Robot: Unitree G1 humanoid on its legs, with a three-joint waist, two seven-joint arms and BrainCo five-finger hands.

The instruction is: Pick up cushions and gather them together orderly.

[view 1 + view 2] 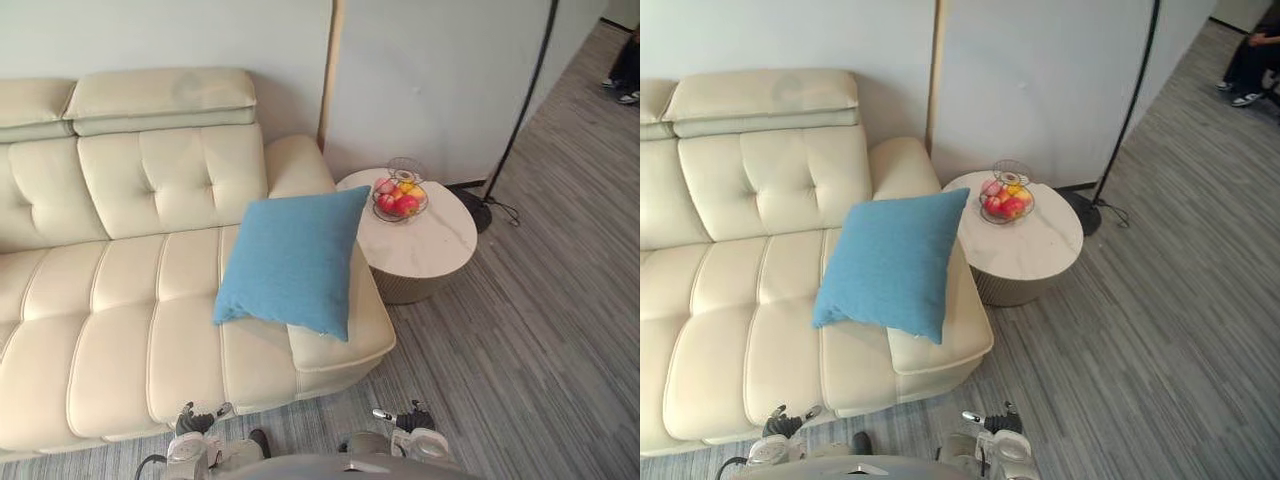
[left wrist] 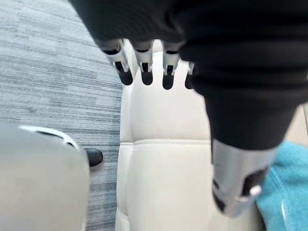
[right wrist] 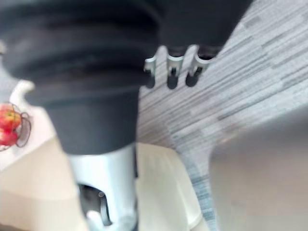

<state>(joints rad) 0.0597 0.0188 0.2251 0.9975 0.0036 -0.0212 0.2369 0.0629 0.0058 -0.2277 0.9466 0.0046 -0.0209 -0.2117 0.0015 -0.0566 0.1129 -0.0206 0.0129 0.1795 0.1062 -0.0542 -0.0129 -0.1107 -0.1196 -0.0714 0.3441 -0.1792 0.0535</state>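
The blue cushion (image 1: pixel 292 262) lies tilted on the end seat of the cream sofa (image 1: pixel 120 300), at the armrest end, well ahead of both hands and touched by neither. The left hand (image 1: pixel 197 420) hangs low by the sofa's front edge, fingers straight and relaxed, holding nothing; the cushion sits ahead of it, toward the right hand's side. The right hand (image 1: pixel 412 418) hangs over the floor, fingers likewise loose and empty, with the cushion ahead and to its left. Farther ahead of the right hand stands a round side table (image 1: pixel 430 250) bearing a wire fruit basket (image 1: pixel 400 197).
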